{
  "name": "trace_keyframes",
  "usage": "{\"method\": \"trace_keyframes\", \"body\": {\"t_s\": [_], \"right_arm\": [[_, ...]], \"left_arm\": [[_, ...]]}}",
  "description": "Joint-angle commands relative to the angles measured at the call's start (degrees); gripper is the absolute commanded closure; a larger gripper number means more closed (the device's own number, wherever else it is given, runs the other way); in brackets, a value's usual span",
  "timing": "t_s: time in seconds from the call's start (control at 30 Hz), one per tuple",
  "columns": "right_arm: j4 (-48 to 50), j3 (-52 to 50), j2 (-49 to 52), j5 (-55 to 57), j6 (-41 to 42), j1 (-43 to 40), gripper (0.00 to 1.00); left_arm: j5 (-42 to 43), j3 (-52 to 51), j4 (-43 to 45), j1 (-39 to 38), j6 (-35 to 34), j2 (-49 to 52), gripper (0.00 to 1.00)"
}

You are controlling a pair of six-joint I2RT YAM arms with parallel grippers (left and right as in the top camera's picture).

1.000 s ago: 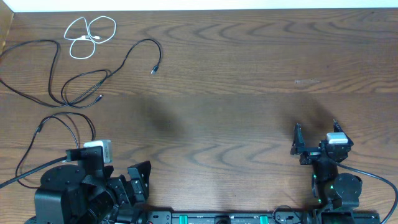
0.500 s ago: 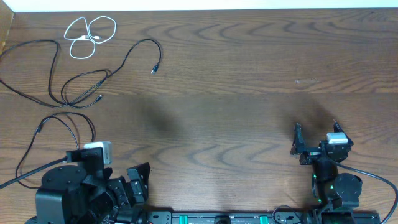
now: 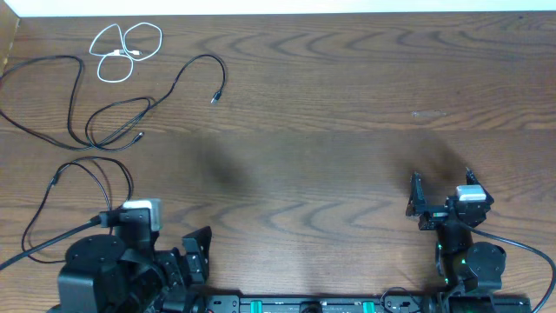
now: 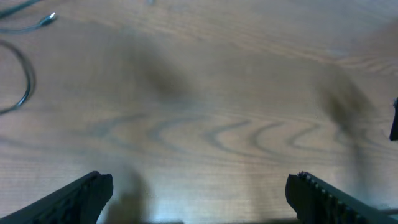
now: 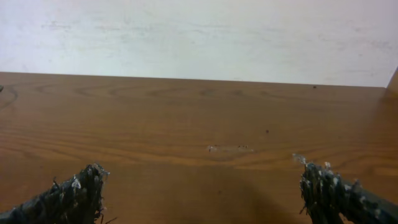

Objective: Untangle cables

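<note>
The cables lie apart at the table's far left in the overhead view. A short white cable [image 3: 122, 50] is coiled in small loops near the back edge. A long black cable [image 3: 113, 130] snakes below it and ends in a small plug [image 3: 215, 98]. Another black cable [image 3: 87, 165] loops just behind my left arm. My left gripper [image 3: 198, 252] is open at the front left, with nothing between its fingers [image 4: 93, 190]. In the left wrist view a black cable's bend [image 4: 26, 87] shows at the far left. My right gripper [image 3: 442, 181] is open over bare wood at the front right, far from every cable.
A thick black lead [image 3: 35, 248] runs off the left wrist camera, and another [image 3: 521, 248] leaves the right wrist camera. A white wall [image 5: 199, 31] stands behind the table's far edge. The wooden tabletop [image 3: 330, 113] spans the middle and right.
My left arm has moved slightly. The cables and the right arm have not moved.
</note>
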Motion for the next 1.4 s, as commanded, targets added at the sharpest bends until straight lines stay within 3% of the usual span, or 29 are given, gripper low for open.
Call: {"method": "trace_keyframes", "body": {"t_s": [0.0,0.3,0.6,1.0,1.37], "right_arm": [[0.02,-0.28,-0.50,0.09,0.17,-0.44,0.01],[0.02,-0.28,-0.50,0.09,0.17,-0.44,0.01],[0.02,-0.28,-0.50,0.09,0.17,-0.44,0.01],[0.02,-0.28,-0.50,0.09,0.17,-0.44,0.01],[0.02,-0.28,-0.50,0.09,0.17,-0.44,0.01]], "left_arm": [[3.52,-4.48,4.46,0.09,6.40,-2.82,0.06],[4.22,-17.66,20.17,3.76,10.47,-11.69,0.06],[3.80,-27.10,24.28,5.31,12.11,-18.80,0.02],[3.61,-29.40,24.68,6.69,12.11,-19.78,0.02],[3.43,-35.45,35.34,6.71,12.33,-24.50,0.02]]}}
